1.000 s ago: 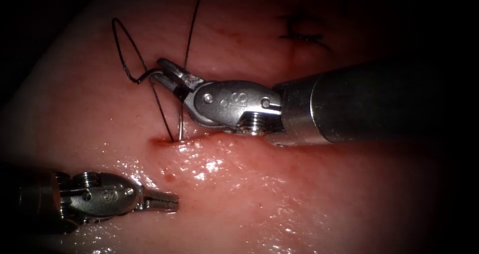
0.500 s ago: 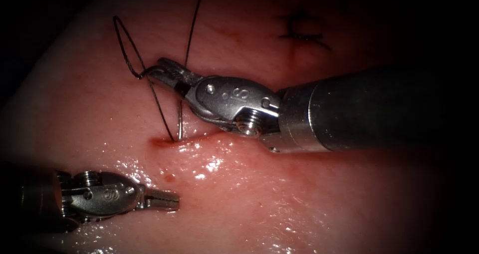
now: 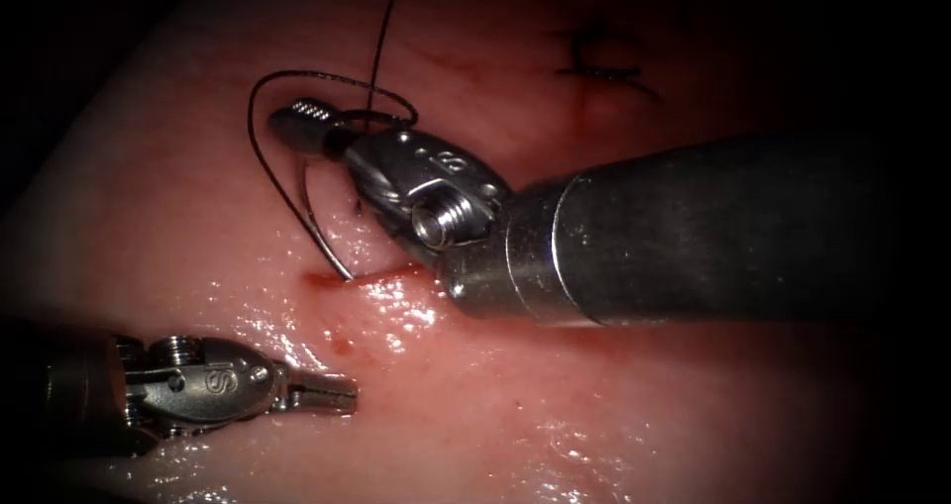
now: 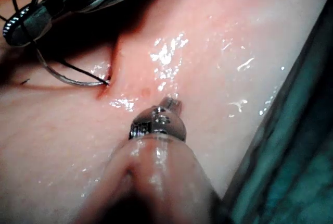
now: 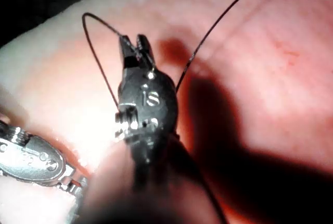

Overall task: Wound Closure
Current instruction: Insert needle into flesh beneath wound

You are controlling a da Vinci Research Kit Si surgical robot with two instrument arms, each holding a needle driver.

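Note:
The tissue (image 3: 614, 405) bears a short cut (image 3: 381, 278) with red fluid at its left end. My right tool (image 3: 297, 120) reaches in from the right, jaws shut on the curved needle (image 3: 315, 217) near its thread end. The needle arcs down from the jaws and its tip sits in the tissue at the cut's left end. Dark thread (image 3: 381, 39) loops over the jaws and runs upward. In the left wrist view the needle (image 4: 62, 78) enters beside the cut, under the right tool (image 4: 21, 26). My left tool (image 3: 332, 395) lies left of the cut, shut, holding nothing. The right tool (image 5: 136, 49) shows thread alongside it.
A finished dark stitch (image 3: 594, 63) sits far up the tissue to the right. Wet glistening tissue surrounds the cut. A green drape (image 4: 302, 130) borders the tissue's edge. The right tool's thick shaft (image 3: 693, 232) lies across the tissue right of the cut.
The right tool has rolled its wrist and its jaws have shifted up and left, turning the needle with them. The thread loop now arches over the jaws. The left tool has stayed put.

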